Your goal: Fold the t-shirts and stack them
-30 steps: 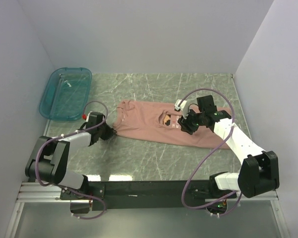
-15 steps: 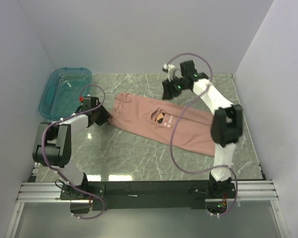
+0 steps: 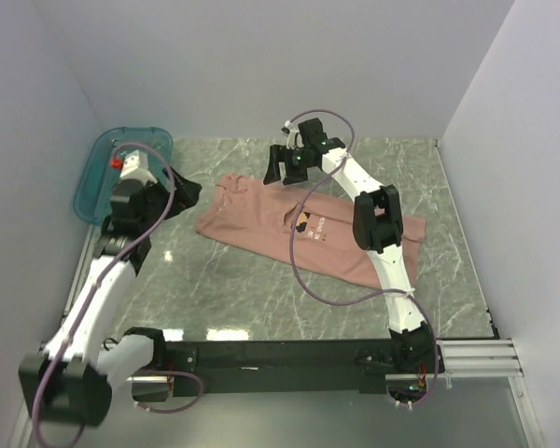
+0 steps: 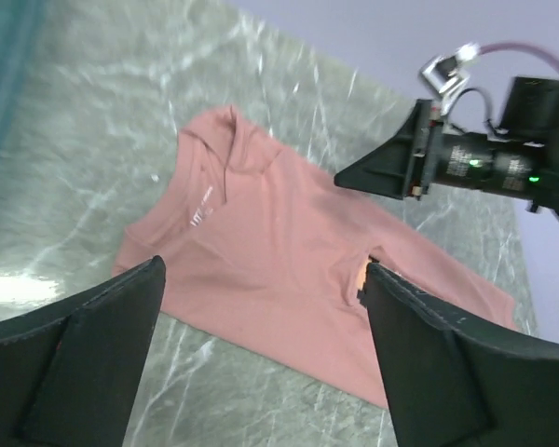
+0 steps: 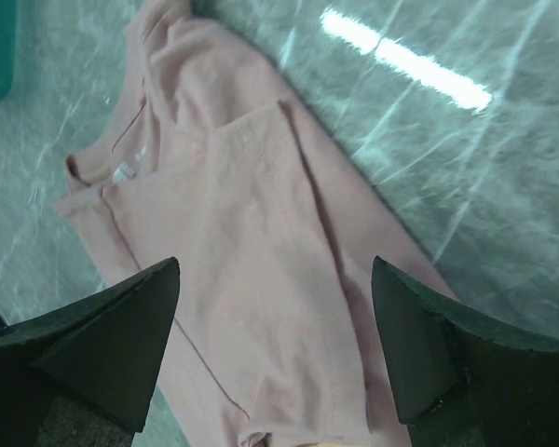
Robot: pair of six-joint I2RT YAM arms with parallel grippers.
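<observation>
Dusty-pink t-shirt (image 3: 299, 229), folded into a long strip, lies diagonally mid-table with marble table (image 3: 261, 289) showing along every edge. Left gripper (image 3: 187, 193), jaws spread and empty, hovers by its collar end near the teal tray (image 3: 93, 191). Right gripper (image 3: 282, 173), jaws also spread and empty, hovers over its far edge.

The t-shirt (image 3: 252, 219) is dusty pink, the table (image 3: 243, 294) grey-green marble with white veins, the tray (image 3: 87, 196) translucent teal.

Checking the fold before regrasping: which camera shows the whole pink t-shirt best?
Top external: nearly the full outline of the t-shirt shows, crossed only by the right arm and its cable. Left wrist shows the collar end and most of the body, its right finger hiding much of the other end. Right wrist shows only the collar end, close up.
</observation>
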